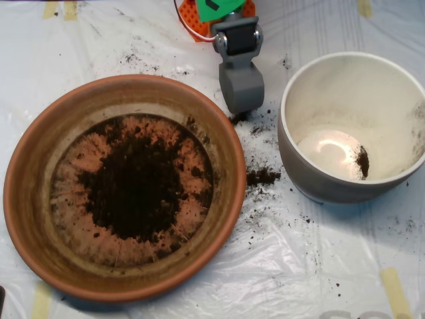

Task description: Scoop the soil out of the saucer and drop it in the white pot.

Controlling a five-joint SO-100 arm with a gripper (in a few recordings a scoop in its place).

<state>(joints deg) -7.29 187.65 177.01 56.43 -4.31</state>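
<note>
The terracotta saucer (40, 199) fills the left half of the overhead view. A dark heap of soil (136, 186) lies in the middle of its stained bottom. At the right stands the white pot (299, 156), with a small dab of soil (362, 161) low on its inner wall. My grey scoop (241, 90) hangs at the top centre, between the saucer's far rim and the pot, over the plastic sheet. Its shells look closed together, and a few crumbs lie under its tip.
Spilled soil (262, 175) lies on the white plastic sheet (279, 266) between saucer and pot, with more crumbs scattered at the top left. The arm's orange base (192, 16) sits at the top edge. Tape strips hold the sheet's edges.
</note>
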